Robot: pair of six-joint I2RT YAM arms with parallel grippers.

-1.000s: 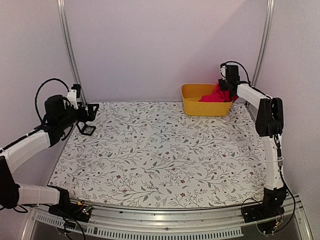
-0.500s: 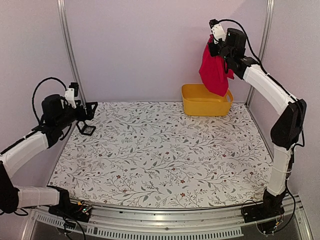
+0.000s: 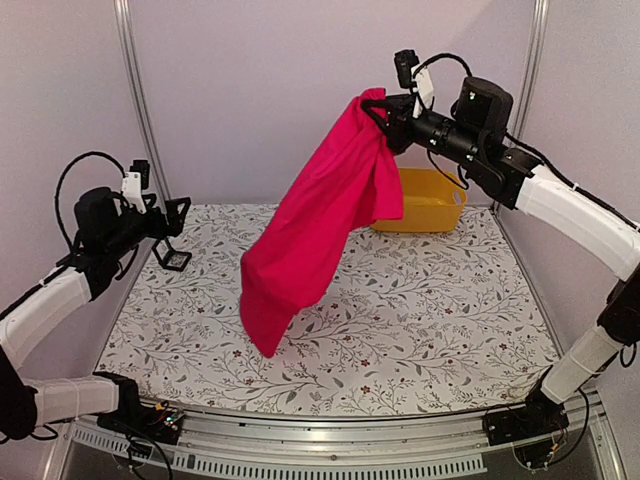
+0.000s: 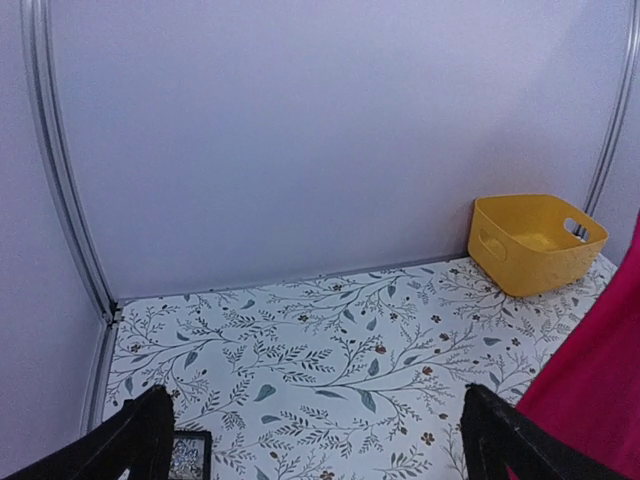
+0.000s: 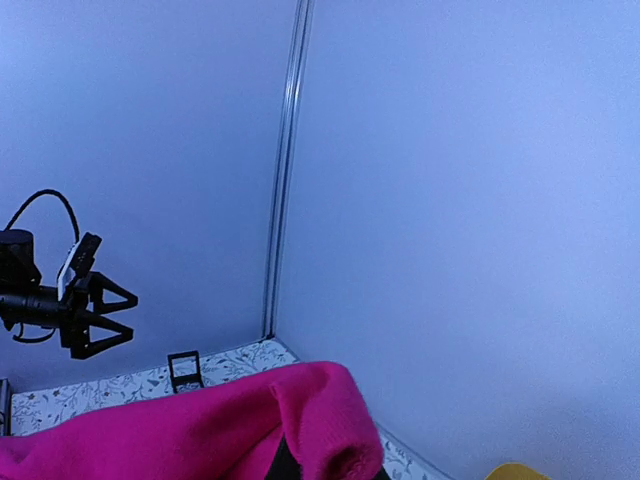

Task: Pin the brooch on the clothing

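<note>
Hanging from the right gripper (image 3: 385, 112), whose fingertips are buried pinching its bunched top, the red-pink T-shirt (image 3: 320, 225) half hides the yellow bin (image 3: 437, 206), while the left gripper (image 3: 178, 222) stands spread and empty; the brooch cannot be made out.

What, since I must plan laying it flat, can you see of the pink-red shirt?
The shirt is plain bright pink-red cloth, bunched at one end in the shut jaws of the right gripper, high above the floral tablecloth. It hangs in long folds, slanting down to the left and covering part of the yellow bin. Whether its lowest corner touches the tablecloth is unclear.
</note>
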